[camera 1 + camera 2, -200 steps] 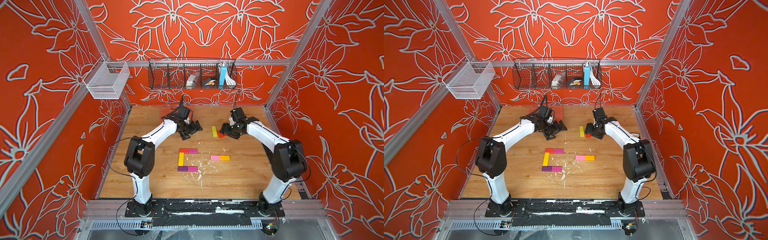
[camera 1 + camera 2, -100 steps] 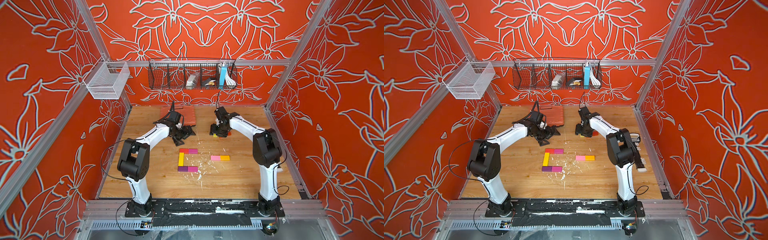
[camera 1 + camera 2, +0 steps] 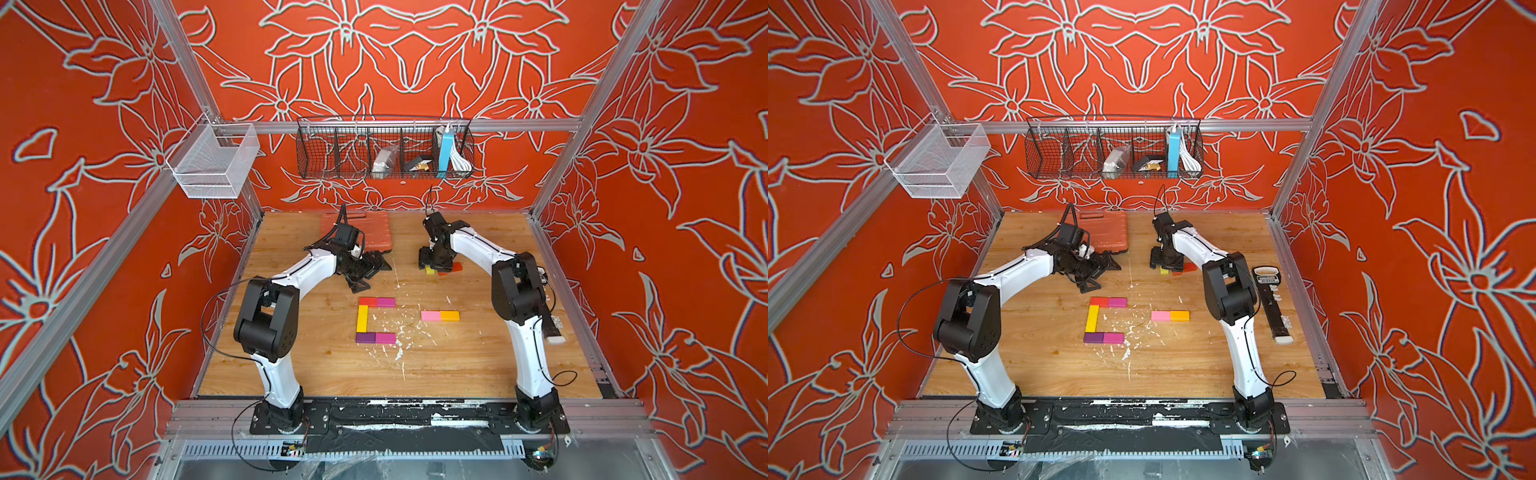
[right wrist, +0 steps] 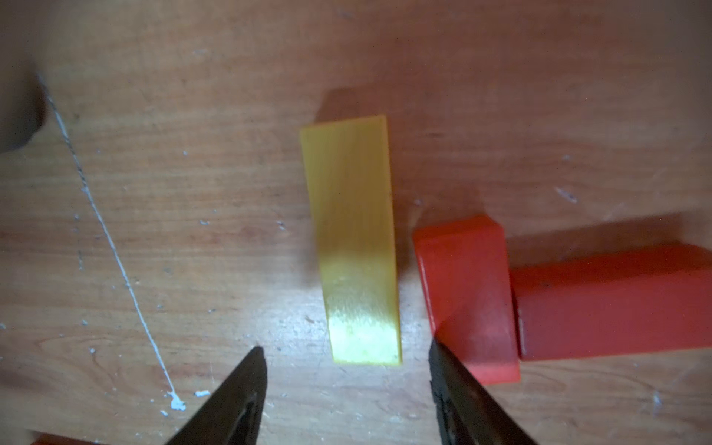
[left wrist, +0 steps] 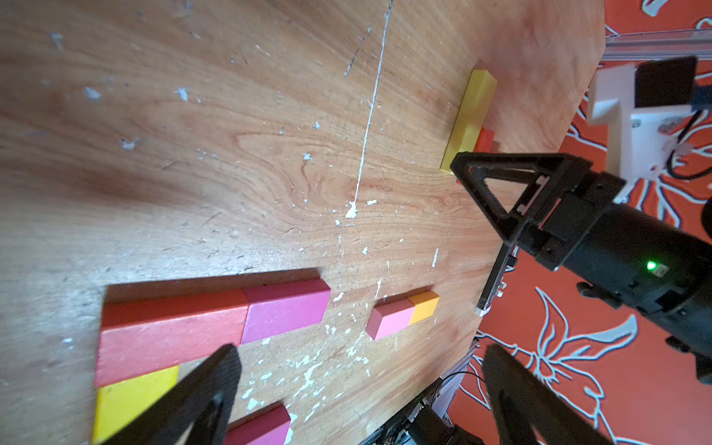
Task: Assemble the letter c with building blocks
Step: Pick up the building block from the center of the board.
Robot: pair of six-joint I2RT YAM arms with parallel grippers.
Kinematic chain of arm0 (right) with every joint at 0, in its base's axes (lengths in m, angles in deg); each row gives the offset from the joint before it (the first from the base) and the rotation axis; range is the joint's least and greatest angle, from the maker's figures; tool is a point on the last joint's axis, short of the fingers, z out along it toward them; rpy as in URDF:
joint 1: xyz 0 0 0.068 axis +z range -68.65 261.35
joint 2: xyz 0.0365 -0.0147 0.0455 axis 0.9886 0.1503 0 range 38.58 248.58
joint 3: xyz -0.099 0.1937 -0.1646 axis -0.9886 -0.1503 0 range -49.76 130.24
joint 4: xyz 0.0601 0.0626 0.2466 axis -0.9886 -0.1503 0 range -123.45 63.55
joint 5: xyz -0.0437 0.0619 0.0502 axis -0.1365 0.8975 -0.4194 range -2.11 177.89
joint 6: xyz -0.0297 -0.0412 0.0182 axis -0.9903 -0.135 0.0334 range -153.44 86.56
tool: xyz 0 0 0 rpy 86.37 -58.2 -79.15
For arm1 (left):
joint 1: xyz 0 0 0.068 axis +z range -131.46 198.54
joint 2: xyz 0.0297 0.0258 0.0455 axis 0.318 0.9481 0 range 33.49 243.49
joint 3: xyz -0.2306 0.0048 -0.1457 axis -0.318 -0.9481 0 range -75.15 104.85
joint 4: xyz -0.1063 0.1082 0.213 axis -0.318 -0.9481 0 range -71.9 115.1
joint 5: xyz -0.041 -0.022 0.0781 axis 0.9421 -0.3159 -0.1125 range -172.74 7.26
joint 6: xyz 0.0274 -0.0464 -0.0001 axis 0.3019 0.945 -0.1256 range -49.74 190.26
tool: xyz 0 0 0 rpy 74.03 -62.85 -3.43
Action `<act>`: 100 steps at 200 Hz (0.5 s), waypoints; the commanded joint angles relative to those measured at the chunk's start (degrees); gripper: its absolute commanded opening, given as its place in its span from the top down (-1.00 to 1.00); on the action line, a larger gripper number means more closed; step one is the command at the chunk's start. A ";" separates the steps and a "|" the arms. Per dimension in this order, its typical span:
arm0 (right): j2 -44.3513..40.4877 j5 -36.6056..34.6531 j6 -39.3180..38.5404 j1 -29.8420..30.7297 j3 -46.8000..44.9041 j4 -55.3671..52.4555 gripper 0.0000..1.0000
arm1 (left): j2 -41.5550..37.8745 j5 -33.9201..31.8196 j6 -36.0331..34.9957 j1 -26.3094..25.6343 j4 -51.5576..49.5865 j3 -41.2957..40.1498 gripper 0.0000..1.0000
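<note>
Long, smooth yellow block [image 4: 354, 239] flat on scuffed, paint-flecked wooden table [image 3: 457, 361], toward the back wall, just beside two glossy red blocks [image 4: 466, 296]. Right gripper [image 4: 345, 346] over its end, jaws parted, gripping nothing. Left gripper [image 5: 358, 350] spread wide, empty, near the part-built C [image 3: 362, 318].

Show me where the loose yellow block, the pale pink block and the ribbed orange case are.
loose yellow block [image 4: 354, 239]: right wrist view, middle of its top face.
pale pink block [image 3: 431, 316]: a top view, middle of its top face.
ribbed orange case [image 3: 1111, 232]: a top view, bare ribbed lid.
</note>
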State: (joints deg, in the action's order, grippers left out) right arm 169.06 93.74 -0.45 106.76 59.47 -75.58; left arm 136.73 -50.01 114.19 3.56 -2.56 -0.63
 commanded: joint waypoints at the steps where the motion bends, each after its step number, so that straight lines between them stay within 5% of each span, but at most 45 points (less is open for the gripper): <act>1: 3.01 -3.11 -1.22 0.38 3.40 -4.08 -0.38 | 0.48 1.53 0.19 0.83 0.96 -0.42 -0.97; 65: 8.39 -4.86 -2.14 0.64 10.75 -7.57 -0.28 | 1.05 2.42 0.64 1.53 1.72 -0.87 -0.97; 100: 10.63 -5.93 -2.58 1.24 13.88 -9.23 0.06 | 1.08 2.82 0.98 1.70 1.99 -1.48 -0.97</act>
State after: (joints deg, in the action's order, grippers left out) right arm 177.12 89.98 -2.35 107.38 70.75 -81.96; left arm 136.95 -48.28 115.06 4.72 -1.10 -1.09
